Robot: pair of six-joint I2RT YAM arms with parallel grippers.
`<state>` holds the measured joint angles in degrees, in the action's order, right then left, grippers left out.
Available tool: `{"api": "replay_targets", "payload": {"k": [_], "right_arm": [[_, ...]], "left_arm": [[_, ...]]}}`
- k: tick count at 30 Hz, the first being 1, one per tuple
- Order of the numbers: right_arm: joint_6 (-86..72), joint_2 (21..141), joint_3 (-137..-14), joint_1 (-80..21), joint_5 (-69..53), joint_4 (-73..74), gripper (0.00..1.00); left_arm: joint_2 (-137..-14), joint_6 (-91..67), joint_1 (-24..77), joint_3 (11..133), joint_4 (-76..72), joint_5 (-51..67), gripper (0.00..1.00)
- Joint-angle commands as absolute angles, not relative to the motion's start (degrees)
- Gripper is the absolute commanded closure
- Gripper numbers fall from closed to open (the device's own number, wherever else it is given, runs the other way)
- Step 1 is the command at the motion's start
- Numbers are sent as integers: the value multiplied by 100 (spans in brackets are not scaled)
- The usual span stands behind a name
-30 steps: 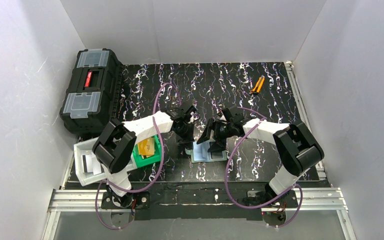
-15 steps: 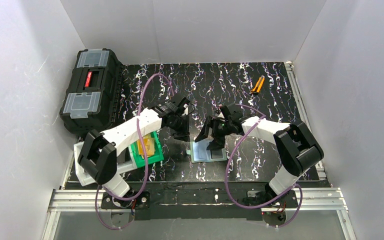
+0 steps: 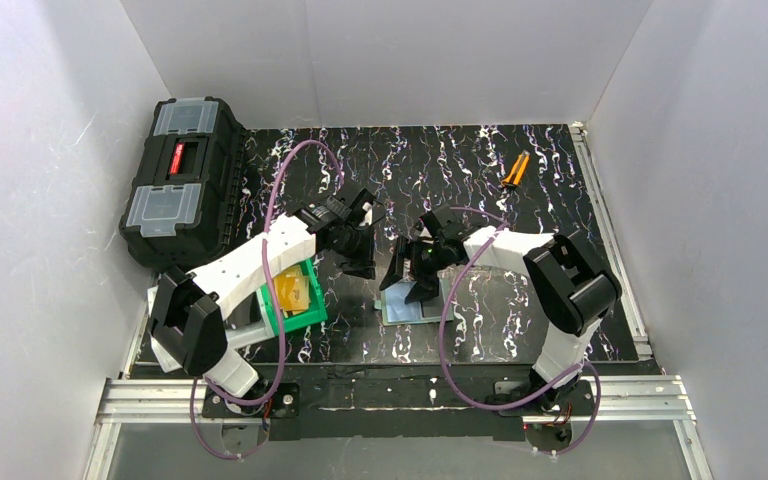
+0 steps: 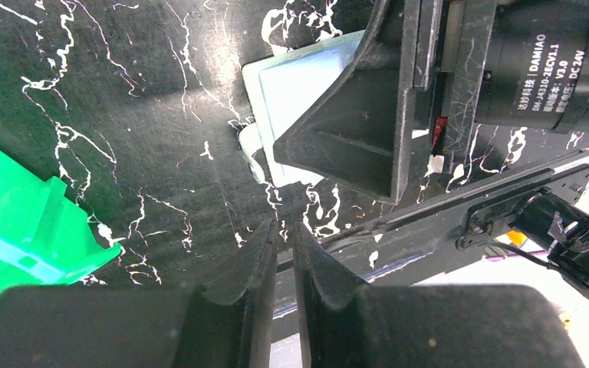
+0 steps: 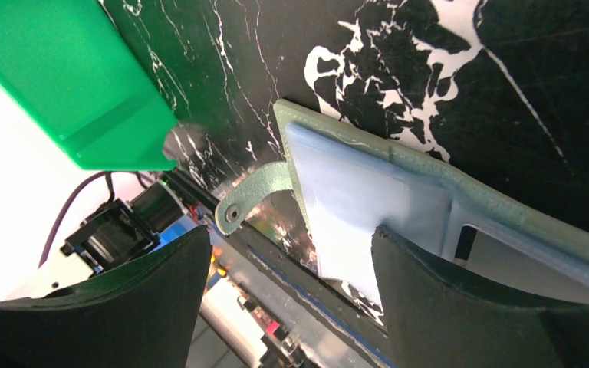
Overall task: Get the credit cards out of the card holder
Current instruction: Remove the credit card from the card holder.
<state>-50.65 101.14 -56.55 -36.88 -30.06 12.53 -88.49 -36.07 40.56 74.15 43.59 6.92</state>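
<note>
Fingers wide, the right gripper (image 5: 287, 253) hovers over the open grey-green bifold card holder (image 5: 368, 192); pin it flat before the nearly closed, empty left gripper (image 4: 284, 230) reaches in.

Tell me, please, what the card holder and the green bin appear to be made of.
The card holder looks like faux or real leather: a grainy grey-green rim and strap, with a smooth, faintly glossy pale blue lining, perhaps vinyl. The green bin looks like moulded hard plastic: uniform bright colour, smooth satin faces, crisp edges.
</note>
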Motion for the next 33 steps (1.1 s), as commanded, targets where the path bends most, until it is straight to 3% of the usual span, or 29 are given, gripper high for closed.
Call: {"api": "replay_targets", "payload": {"k": [1,21,33], "right_arm": [[-4954,10272,-5796,-3727,-2951,1356,16],[-4680,9141,-6146,-3489,-2272,2391,13],[-4483,8229,-5433,-2823,-1983,2691,13]], "left_arm": [[-8613,-3523,4025,7656,4589,620,87],[-8574,-3566,4020,7908,4525,837,87],[-9187,-3798,4218,7883,4030,1308,87]]}}
